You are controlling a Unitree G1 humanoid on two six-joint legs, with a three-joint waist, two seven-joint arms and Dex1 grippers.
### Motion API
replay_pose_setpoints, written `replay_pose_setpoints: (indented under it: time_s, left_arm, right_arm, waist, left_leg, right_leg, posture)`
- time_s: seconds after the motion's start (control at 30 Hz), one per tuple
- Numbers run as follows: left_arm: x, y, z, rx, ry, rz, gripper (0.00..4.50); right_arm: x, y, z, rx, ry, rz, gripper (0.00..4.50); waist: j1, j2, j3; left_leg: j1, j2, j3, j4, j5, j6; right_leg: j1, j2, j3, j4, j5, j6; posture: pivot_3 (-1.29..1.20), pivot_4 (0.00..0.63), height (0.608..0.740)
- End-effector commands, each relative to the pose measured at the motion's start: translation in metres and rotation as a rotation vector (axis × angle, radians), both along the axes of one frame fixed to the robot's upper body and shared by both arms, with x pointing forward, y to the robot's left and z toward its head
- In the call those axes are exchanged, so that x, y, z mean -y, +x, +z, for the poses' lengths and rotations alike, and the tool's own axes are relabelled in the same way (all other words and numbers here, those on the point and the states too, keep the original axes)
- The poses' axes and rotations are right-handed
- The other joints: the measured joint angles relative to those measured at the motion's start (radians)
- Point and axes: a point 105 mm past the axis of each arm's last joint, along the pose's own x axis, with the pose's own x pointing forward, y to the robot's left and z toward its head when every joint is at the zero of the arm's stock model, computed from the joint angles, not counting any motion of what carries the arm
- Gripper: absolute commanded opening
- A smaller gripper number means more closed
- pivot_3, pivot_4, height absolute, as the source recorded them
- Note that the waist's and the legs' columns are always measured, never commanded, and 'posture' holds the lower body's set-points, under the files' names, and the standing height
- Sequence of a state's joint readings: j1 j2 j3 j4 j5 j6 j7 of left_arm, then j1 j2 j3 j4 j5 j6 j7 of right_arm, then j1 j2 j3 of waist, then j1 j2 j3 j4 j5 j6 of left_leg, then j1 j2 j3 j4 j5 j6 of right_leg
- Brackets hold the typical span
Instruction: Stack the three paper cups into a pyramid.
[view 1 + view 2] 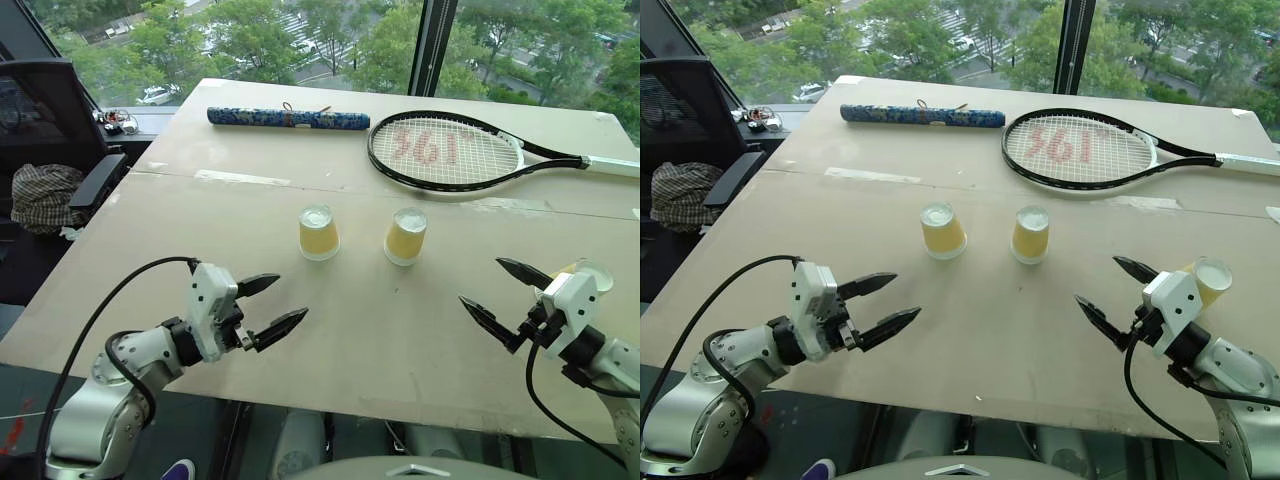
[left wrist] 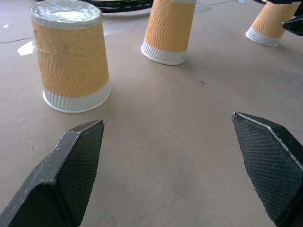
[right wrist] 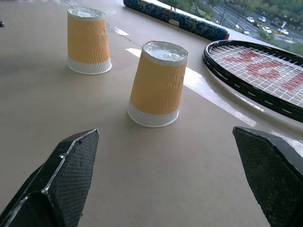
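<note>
Cups are not stacked yet; all three paper cups stand upside down on the table [image 1: 330,350], each one apart from the others, so I judge the pyramid is not started. Taking the middle of the table as the clock centre in the head views, the left cup [image 1: 318,232] stands at about 11 o'clock and the middle cup [image 1: 405,236] at about 1 o'clock, near each other with a gap between them. These two look like a possible base row. The right cup [image 1: 1208,280] is at about 4 o'clock, well apart from the pair and partly hidden behind the right wrist. What is left, as I judge it: bring two cups side by side and put the third one on top of them.

Further back, a blue patterned roll [image 1: 288,118] lies at 11 o'clock and a tennis racket [image 1: 445,150] at 1 o'clock; both look outside the task.

Left gripper [image 1: 262,308] hovers at about 8 o'clock, its black fingers spread wide, holding nothing and touching nothing; the left cup is just ahead of it. Right gripper [image 1: 505,295] hovers at about 4 o'clock, also spread wide and empty, with the right cup just beside its wrist.
</note>
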State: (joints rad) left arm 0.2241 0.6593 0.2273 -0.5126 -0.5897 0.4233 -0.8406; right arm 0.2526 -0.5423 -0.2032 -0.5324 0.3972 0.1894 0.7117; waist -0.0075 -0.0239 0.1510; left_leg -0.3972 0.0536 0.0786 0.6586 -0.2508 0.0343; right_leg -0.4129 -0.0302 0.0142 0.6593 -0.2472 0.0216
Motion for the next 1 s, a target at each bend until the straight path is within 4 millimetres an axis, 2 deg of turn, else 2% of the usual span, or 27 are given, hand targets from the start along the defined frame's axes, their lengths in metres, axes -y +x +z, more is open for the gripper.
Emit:
replay_pose_setpoints:
  time_s: [0.03,0.17,0.27,0.33,0.43,0.67,0.77,0.87,1.0]
  left_arm:
    - [0.002,0.000,0.012,0.060,0.003,-0.014,4.44]
    - [0.004,-0.006,0.018,0.062,-0.030,-0.066,4.44]
    - [0.009,-0.019,0.021,0.054,-0.027,-0.148,4.44]
    - [0.009,-0.024,0.021,0.047,-0.022,-0.172,4.44]
    - [0.007,-0.030,0.021,0.037,-0.015,-0.186,4.44]
    - [0.006,-0.035,0.020,0.035,-0.002,-0.169,4.44]
    - [0.007,-0.037,0.020,0.035,-0.002,-0.165,4.44]
    - [0.008,-0.040,0.021,0.038,-0.007,-0.166,4.50]
    - [0.009,-0.042,0.022,0.049,-0.014,-0.177,4.50]
  right_arm:
    - [-0.011,0.008,0.004,0.007,-0.005,0.031,4.50]
    - [-0.022,0.025,-0.001,-0.024,-0.017,0.018,4.50]
    - [-0.037,0.040,-0.002,-0.054,0.021,0.025,4.50]
    - [-0.043,0.059,-0.002,-0.052,0.027,-0.033,4.50]
    - [-0.054,0.076,0.003,-0.078,0.084,-0.069,4.50]
    - [-0.082,0.096,0.008,-0.105,0.125,-0.035,4.50]
    - [-0.087,0.103,0.007,-0.106,0.120,-0.037,4.50]
    - [-0.089,0.107,0.008,-0.100,0.121,-0.027,3.75]
    - [-0.083,0.108,0.010,-0.082,0.112,-0.033,2.00]
  waist:
    - [-0.002,0.000,0.000]
    - [-0.004,0.000,0.000]
    - [-0.006,0.000,0.000]
    - [-0.008,0.000,0.000]
    - [-0.006,0.000,0.001]
    - [-0.006,0.000,0.001]
    - [-0.007,0.000,0.001]
    - [-0.006,0.000,0.001]
    - [-0.006,0.000,0.001]
  left_leg:
    - [0.000,0.000,0.000,0.000,0.000,0.000]
    - [0.000,0.000,0.000,0.000,0.000,0.000]
    - [0.000,0.000,0.000,0.000,0.000,0.000]
    - [0.000,0.000,0.001,0.000,0.000,0.000]
    - [0.000,0.000,0.001,0.000,0.000,0.000]
    - [-0.001,0.000,0.001,0.000,0.000,0.000]
    - [-0.001,0.000,0.001,0.000,0.000,0.000]
    - [-0.001,0.000,0.001,0.000,0.000,0.000]
    - [-0.002,0.000,0.001,0.000,0.000,0.000]
  right_leg:
    - [0.000,0.000,0.000,0.000,0.000,0.000]
    - [0.000,0.001,0.000,0.000,0.000,0.000]
    - [0.000,0.001,0.000,0.000,0.000,0.000]
    - [-0.001,0.000,0.001,0.001,0.000,0.000]
    - [-0.001,0.000,0.001,0.001,0.000,0.000]
    - [-0.001,0.000,0.000,0.000,0.000,0.000]
    - [-0.002,0.000,0.000,0.001,0.000,0.000]
    - [-0.002,0.000,0.000,0.001,0.000,0.000]
    - [-0.003,0.000,0.000,0.001,0.000,0.000]
  posture:
    - [0.00,0.150,0.740]
    - [0.00,0.150,0.740]
    - [0.00,0.150,0.740]
    - [0.00,0.150,0.740]
    - [0.00,0.150,0.740]
    - [0.00,0.150,0.740]
    - [0.00,0.150,0.740]
    - [0.00,0.150,0.740]
    - [0.00,0.150,0.740]
